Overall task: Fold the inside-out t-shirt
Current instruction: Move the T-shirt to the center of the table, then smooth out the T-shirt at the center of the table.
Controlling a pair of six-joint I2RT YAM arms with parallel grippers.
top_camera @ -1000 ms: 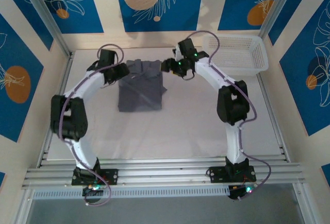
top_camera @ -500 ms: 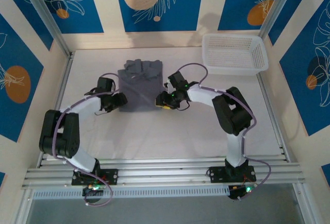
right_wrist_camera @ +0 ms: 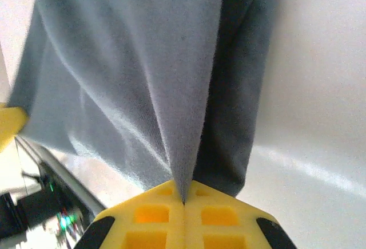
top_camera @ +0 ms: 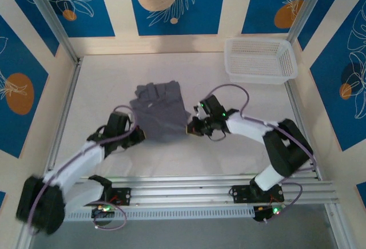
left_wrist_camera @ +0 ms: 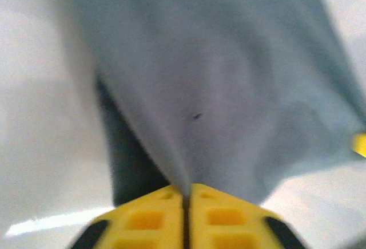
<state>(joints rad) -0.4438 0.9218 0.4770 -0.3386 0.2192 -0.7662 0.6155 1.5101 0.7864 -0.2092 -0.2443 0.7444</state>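
Note:
The slate-grey inside-out t-shirt (top_camera: 159, 111) lies partly folded on the white table, its near edge lifted. My left gripper (top_camera: 139, 136) holds the shirt's near left corner, and my right gripper (top_camera: 190, 129) holds the near right corner. In the left wrist view the yellow jaws of the left gripper (left_wrist_camera: 186, 194) are shut with a ridge of the t-shirt (left_wrist_camera: 229, 89) pinched between them. In the right wrist view the right gripper (right_wrist_camera: 183, 202) is likewise shut on a taut fold of the t-shirt (right_wrist_camera: 131, 60), which stretches away from it.
A white plastic basket (top_camera: 260, 60) stands at the back right. Bare white table (top_camera: 246, 106) lies between shirt and basket, and a metal rail (top_camera: 183, 189) runs along the near edge.
Both arms came back from the shirt's far end to its near corners and shut on the cloth. The shirt's near edge has been drawn toward the front and spread.

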